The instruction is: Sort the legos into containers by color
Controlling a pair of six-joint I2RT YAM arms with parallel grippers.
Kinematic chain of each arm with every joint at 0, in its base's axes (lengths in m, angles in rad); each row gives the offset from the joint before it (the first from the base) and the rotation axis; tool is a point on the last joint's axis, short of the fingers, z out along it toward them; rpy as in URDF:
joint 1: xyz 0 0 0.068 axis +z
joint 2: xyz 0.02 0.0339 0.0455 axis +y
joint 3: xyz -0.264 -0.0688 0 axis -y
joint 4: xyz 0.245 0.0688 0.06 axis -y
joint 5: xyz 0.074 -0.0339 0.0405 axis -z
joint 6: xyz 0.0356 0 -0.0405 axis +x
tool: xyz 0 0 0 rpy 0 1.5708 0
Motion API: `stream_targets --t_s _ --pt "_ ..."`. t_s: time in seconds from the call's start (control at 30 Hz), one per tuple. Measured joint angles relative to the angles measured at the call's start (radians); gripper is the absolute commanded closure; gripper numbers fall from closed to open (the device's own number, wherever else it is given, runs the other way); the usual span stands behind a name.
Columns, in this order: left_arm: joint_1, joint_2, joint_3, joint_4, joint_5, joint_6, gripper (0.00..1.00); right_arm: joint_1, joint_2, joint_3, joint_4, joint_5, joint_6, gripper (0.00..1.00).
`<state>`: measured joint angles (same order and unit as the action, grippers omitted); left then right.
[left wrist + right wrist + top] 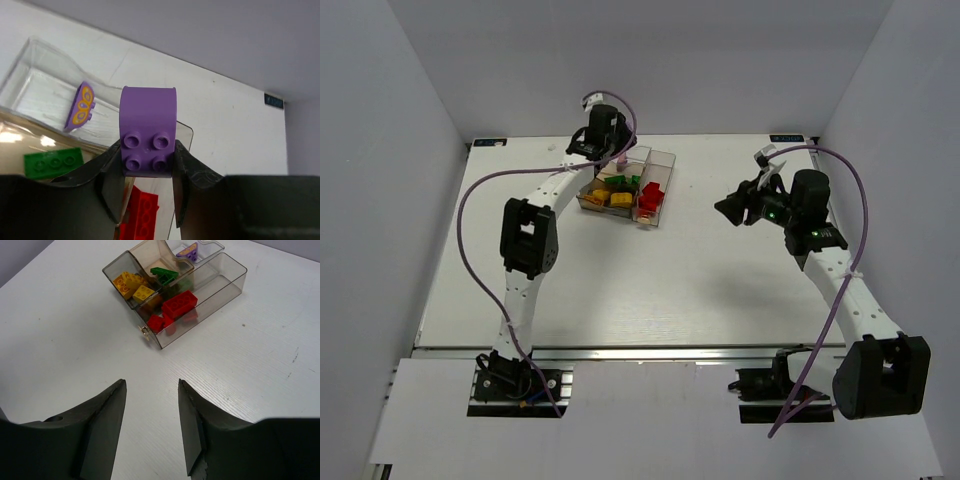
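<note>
My left gripper [147, 162] is shut on a purple brick [148, 131] and holds it above the clear divided box [668, 160]. In the left wrist view a purple piece with yellow rings [81, 105] lies in the far compartment, a green brick [52, 161] and red bricks [140, 210] lie below. In the right wrist view the box [227, 282] holds yellow bricks [132, 286], a green brick [164, 274], red bricks [178, 305] and a purple piece [188, 250]. My right gripper [151, 382] is open and empty over the bare table, right of the box.
White walls enclose the table [650, 290] on three sides. The left arm's purple cable [480, 190] loops out to the left, the right arm's cable [855, 200] loops to the right. The box has a small metal latch [145, 331] at its near corner.
</note>
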<state>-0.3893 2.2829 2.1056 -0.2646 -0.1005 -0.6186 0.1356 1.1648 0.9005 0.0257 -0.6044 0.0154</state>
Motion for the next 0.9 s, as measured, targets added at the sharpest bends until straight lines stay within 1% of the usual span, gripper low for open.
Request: stream_targets --t_s 0.07,0.17,0.27,0.33,0.5,0.6,0.67,0.73,0.9 --pt "0.004 0.037 -0.021 0.024 -0.023 -0.127 1.0 -0.006 0.0 0.0 0.0 0.0 0.0 0.49" --pt "0.008 0.048 -0.11 0.082 -0.056 -0.323 1.0 -0.012 0.0 0.0 0.0 -0.001 0.0 0.49" --pt "0.011 0.054 -0.15 0.138 -0.08 -0.464 1.0 -0.018 0.0 0.0 0.0 -0.002 0.0 0.5" --pt "0.014 0.061 -0.14 0.171 -0.082 -0.526 1.0 -0.021 0.0 0.0 0.0 -0.002 0.0 0.5" --pt "0.014 0.07 -0.113 0.237 -0.082 -0.635 0.98 -0.031 0.0 0.0 0.0 -0.005 0.0 0.5" --pt "0.014 0.073 -0.113 0.239 -0.079 -0.68 0.95 -0.038 0.0 0.0 0.0 -0.006 0.0 0.5" --pt "0.014 0.081 -0.113 0.243 -0.074 -0.702 0.94 -0.043 -0.001 0.0 0.0 -0.006 0.0 0.5" --pt "0.014 0.093 -0.113 0.242 -0.071 -0.718 0.91 -0.048 -0.003 0.0 0.0 -0.008 0.0 0.5" --pt "0.015 0.131 -0.113 0.222 -0.064 -0.738 0.75 -0.057 -0.008 0.0 0.0 -0.015 0.0 0.5"
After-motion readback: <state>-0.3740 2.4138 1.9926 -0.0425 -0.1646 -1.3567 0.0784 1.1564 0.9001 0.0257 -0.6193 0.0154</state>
